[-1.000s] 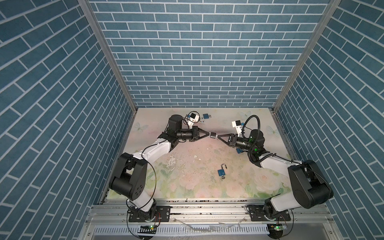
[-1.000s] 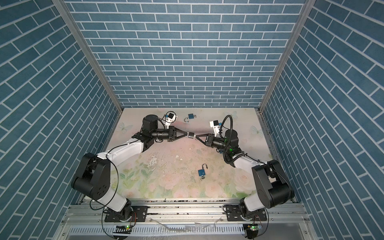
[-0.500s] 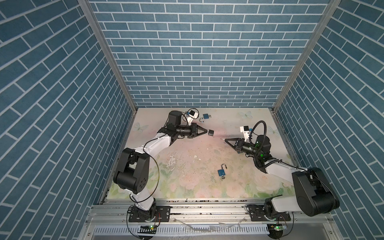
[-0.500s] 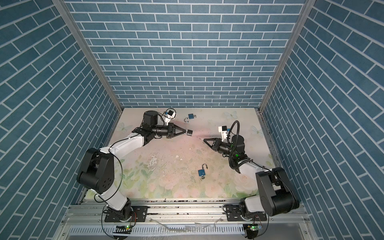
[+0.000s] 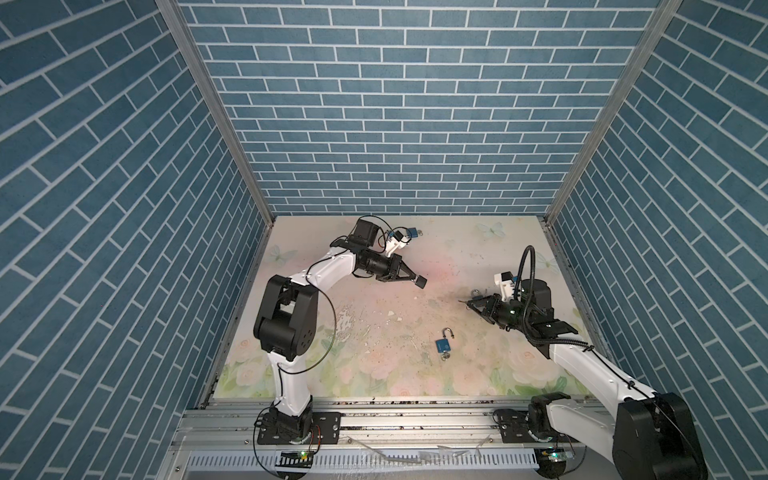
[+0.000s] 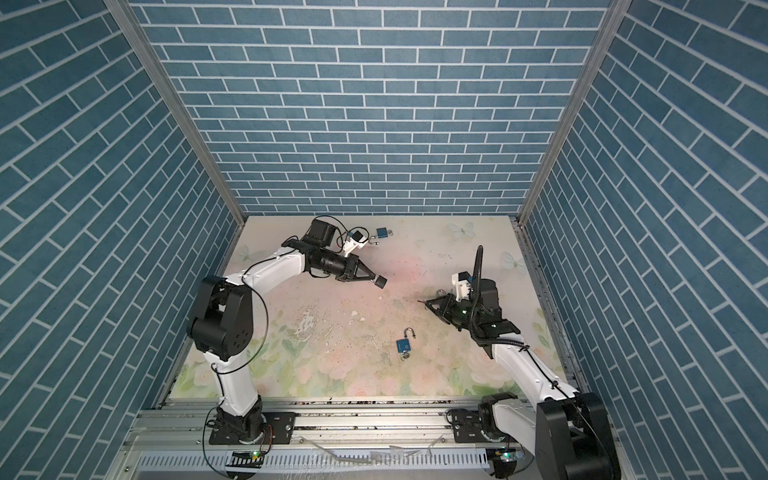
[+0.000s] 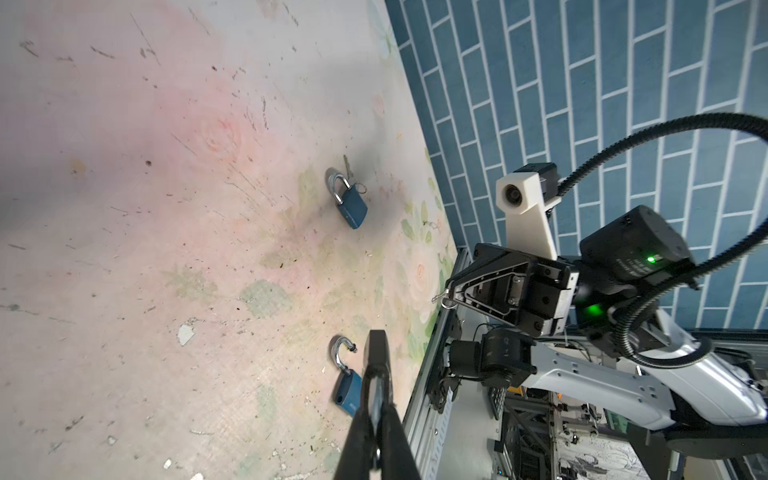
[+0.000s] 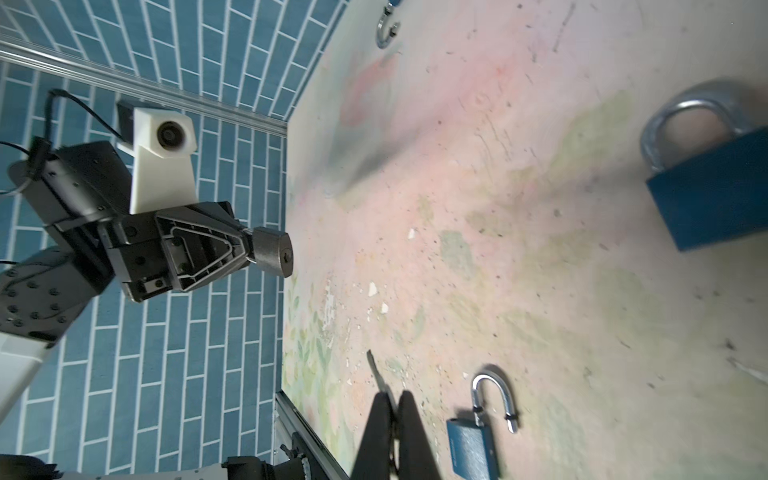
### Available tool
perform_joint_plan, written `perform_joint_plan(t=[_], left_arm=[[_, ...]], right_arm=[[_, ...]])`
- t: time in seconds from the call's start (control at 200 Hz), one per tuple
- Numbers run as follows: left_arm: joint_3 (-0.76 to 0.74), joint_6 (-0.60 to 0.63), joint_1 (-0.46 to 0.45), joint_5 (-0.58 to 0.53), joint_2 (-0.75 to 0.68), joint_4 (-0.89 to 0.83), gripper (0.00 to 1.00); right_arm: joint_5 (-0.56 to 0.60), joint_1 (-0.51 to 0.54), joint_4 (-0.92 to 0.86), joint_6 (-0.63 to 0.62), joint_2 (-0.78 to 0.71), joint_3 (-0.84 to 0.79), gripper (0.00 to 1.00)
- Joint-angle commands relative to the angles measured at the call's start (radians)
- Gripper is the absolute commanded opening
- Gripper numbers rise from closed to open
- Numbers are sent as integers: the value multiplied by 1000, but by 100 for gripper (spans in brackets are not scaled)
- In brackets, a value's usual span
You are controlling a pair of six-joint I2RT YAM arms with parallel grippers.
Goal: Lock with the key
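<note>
Grey cylinder lock (image 5: pixel 421 282) sits clamped in the closed left gripper (image 5: pixel 415 279), in the air over the worktop (image 5: pixel 374 365). Right gripper (image 5: pixel 468 302) pinches the key (image 8: pixel 374 368), well apart from it. Risk: the thin key twists in the grip and misses the keyhole (small target). Count: 1 grey lock, 1 held key, 3 blue padlocks (image 8: pixel 715 195).

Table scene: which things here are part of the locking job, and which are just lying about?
In the job:
- grey lock, gripped in the left fingers
- key, gripped in the right fingers

Lying about:
- open blue padlock, near the front
- far blue padlock, by the back wall
- closed blue padlock, shown in both wrist views
</note>
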Motion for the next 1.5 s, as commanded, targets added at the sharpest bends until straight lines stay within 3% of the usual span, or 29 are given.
perform_joint_plan(t=[0.0,0.315,0.945,1.495], left_arm=[[110,158,-72,-35,63,-181,0],[322,208,-137,-52,274,-278,0],[534,223,-182,-67,480,-352,0],[633,249,-198,-102,572,-435,0]], right_arm=[[51,-5,-114,-52,-33,-19,0],[160,-16,-280,-94,-59,14,0],[209,-26,-209,-81,51,14,0],[223,-32,-145,-95,131,23,0]])
